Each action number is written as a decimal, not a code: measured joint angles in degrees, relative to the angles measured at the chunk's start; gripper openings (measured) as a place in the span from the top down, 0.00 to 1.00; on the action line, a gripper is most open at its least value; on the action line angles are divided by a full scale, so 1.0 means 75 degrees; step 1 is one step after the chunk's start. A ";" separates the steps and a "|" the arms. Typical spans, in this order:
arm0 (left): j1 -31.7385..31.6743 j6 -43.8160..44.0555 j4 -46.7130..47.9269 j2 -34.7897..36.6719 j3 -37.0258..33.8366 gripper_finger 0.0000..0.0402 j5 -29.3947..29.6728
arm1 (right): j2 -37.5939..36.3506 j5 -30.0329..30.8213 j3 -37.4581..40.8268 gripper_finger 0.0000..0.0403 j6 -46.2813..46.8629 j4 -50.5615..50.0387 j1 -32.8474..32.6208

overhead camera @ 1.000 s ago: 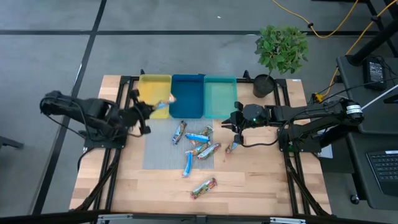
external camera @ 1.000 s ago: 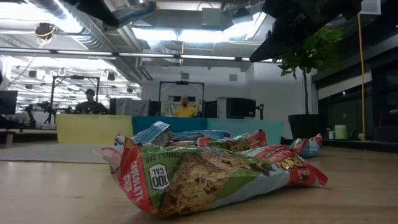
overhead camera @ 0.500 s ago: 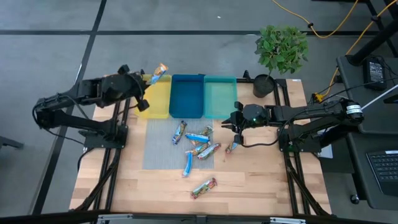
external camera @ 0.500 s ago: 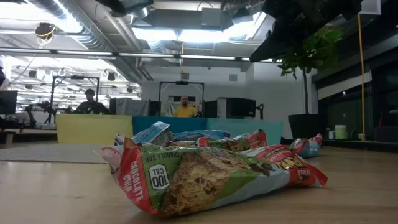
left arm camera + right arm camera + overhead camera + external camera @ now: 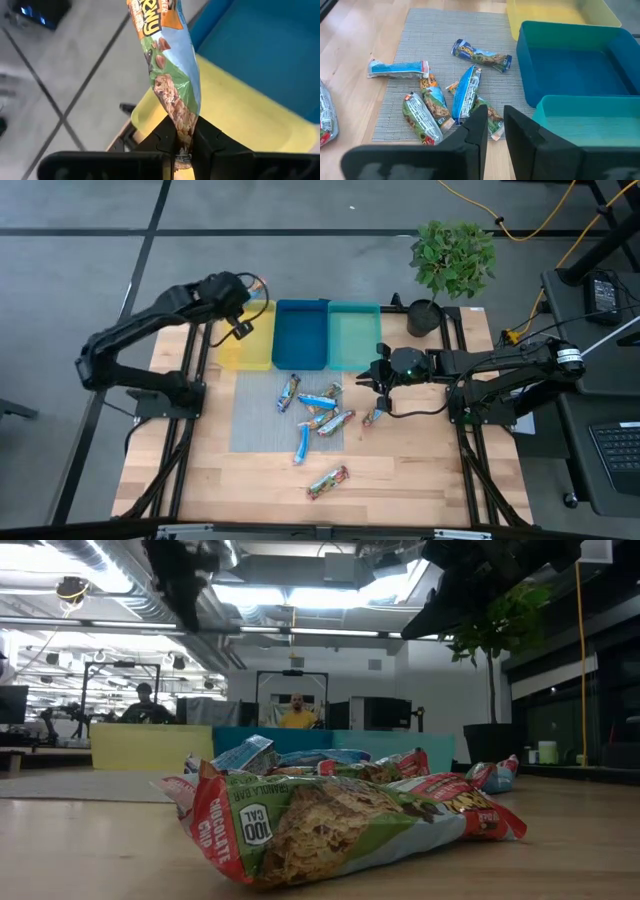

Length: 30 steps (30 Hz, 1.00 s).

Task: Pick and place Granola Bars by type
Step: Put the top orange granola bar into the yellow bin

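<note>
Yellow tray [image 5: 250, 345] lies beneath left hand [image 5: 183, 142] clamping a granola bar [image 5: 167, 65].

A green-wrapped granola bar [image 5: 330, 825] lies nearest on the wooden table [image 5: 560, 850].

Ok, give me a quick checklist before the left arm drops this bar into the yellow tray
1. Grip: left tool is shut on the orange and teal bar, pinching one end. Ok.
2. Position: in the high view the left tool sits over the yellow tray's far end, near its rim. Whether the bar hangs inside the rim: cannot tell.
3. Yellow tray floor: bare where it shows in the left wrist view. Ok.
4. Right tool waits by the teal tray, well away from the drop. Ok.
5. Sorting match: no bar in any tray to compare with. Cannot tell.
</note>
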<state>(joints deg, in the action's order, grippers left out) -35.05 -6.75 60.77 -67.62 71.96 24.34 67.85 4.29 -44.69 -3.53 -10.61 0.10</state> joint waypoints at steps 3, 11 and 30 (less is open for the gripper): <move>-0.0233 -0.0008 0.0081 -0.0372 0.0000 0.94 -0.0006 | 0.0000 0.0000 0.0000 0.83 0.0000 -0.0083 0.0000; -0.0658 -0.0143 0.0052 -0.1044 -0.0510 0.94 -0.0610 | 0.0000 -0.0002 0.0003 0.83 0.0036 -0.0372 -0.0001; -0.1407 -0.0664 -0.2378 -0.1249 -0.3154 0.94 -0.1599 | 0.0003 -0.0003 0.0003 0.83 0.0055 -0.0391 -0.0002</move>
<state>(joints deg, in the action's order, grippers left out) -45.60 -11.73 42.94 -76.99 48.31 12.35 67.88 4.27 -44.66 -3.11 -13.54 0.08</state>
